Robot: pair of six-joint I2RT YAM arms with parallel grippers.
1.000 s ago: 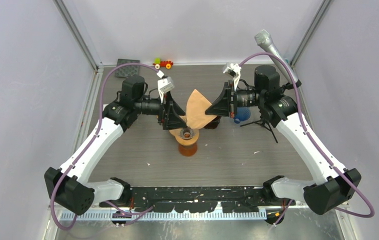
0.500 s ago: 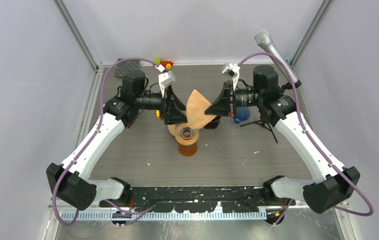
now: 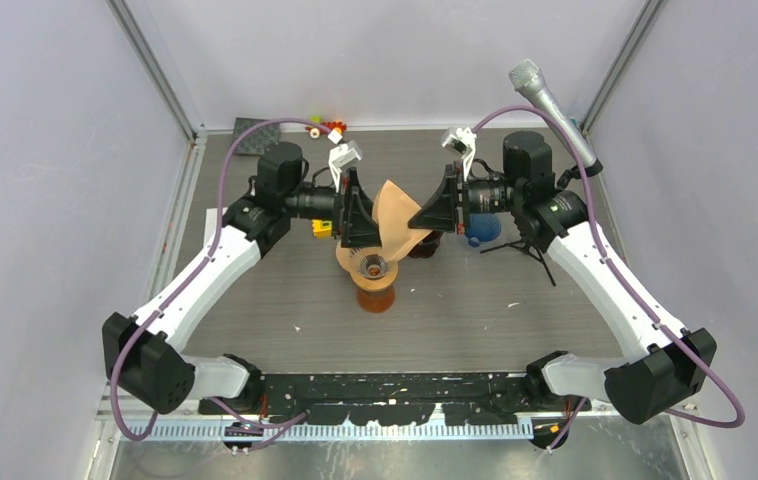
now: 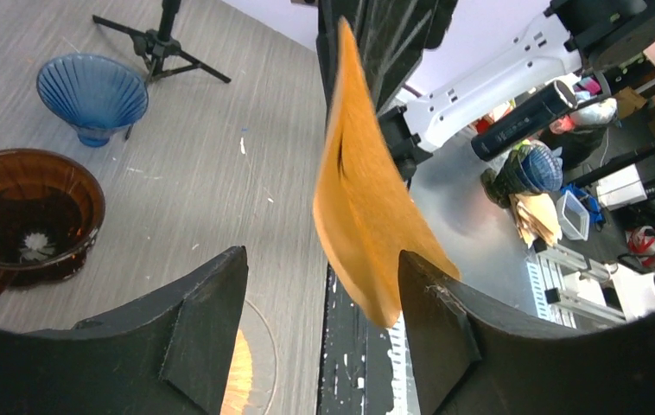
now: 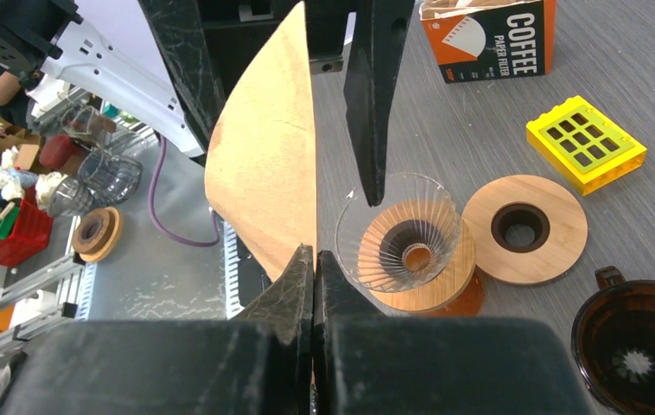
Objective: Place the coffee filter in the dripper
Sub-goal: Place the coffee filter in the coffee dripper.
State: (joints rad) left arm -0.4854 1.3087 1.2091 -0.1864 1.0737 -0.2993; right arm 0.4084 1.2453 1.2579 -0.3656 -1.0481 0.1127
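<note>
The tan paper coffee filter (image 3: 395, 215) hangs in the air, pinched at its edge by my shut right gripper (image 3: 433, 212). In the right wrist view the filter (image 5: 268, 164) stands on edge left of the closed fingers of that gripper (image 5: 315, 255). The clear ribbed glass dripper (image 5: 397, 238) sits on a wooden collar over an amber carafe, just below the filter (image 3: 375, 270). My left gripper (image 3: 362, 215) is open, and the filter's (image 4: 359, 190) free edge lies between its fingers, near the right one (image 4: 445, 320).
A brown glass server (image 5: 639, 346), a wooden ring (image 5: 524, 229), a yellow brick (image 5: 585, 143) and a coffee filter box (image 5: 488, 35) lie around the dripper. A blue dripper (image 3: 485, 228) and a microphone tripod (image 3: 530, 245) stand at the right. A toy (image 3: 330, 127) sits at the back.
My left arm has swung right and back, bringing its open fingers up around the filter's left edge. The right gripper and filter have hardly moved.
</note>
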